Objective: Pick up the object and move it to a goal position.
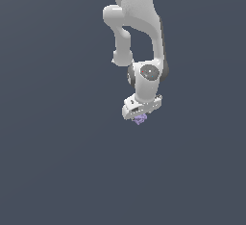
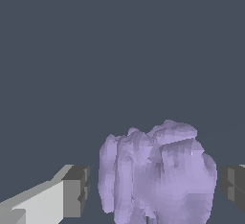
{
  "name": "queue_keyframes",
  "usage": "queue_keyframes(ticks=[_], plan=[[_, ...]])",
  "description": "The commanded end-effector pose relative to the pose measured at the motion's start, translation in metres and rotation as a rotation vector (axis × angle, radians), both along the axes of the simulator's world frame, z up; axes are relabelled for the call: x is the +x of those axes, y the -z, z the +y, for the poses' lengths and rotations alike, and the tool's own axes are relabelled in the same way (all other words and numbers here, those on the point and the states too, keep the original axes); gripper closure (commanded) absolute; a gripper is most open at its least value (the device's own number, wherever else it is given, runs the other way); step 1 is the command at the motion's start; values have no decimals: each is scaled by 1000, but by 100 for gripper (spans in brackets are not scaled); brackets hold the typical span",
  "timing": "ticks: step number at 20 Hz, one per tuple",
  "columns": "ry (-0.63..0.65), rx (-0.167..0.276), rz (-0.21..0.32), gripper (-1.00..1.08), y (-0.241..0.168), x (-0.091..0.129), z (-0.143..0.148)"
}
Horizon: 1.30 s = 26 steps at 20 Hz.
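The object (image 1: 140, 119) is a small pale purple lumpy clump, seen just under the white gripper (image 1: 138, 115) in the exterior view. In the wrist view the object (image 2: 158, 175) fills the space between the two dark-tipped fingers. My gripper (image 2: 154, 189) straddles it. One finger (image 2: 76, 192) stands a narrow gap away from the clump. The other finger (image 2: 233, 185) is at or very near its opposite side. The jaws look open around the object, not pressed on it. The lower part of the clump is cut off by the picture's edge.
The white arm (image 1: 139, 31) comes down from the exterior view's top. All around is a plain dark grey-blue surface (image 1: 57, 161) with no other objects or edges in view.
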State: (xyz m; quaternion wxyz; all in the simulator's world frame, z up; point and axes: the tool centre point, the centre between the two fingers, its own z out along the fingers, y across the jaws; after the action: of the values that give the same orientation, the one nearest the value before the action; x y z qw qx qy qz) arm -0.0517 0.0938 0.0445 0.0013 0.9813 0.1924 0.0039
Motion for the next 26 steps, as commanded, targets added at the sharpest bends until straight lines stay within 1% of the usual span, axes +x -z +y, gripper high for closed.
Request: queue_keyframes(ticks=[1, 3, 4, 13, 14, 20, 26], plan=[[-7, 1, 8, -92, 9, -3, 4], [-7, 1, 8, -92, 10, -3, 4], [-7, 1, 8, 108, 10, -3, 4], [-7, 1, 8, 108, 10, -3, 4], [-3, 1, -6, 108, 4, 2, 2], [-3, 1, -6, 108, -6, 4, -5], [-4, 2, -5, 108, -37, 8, -25]])
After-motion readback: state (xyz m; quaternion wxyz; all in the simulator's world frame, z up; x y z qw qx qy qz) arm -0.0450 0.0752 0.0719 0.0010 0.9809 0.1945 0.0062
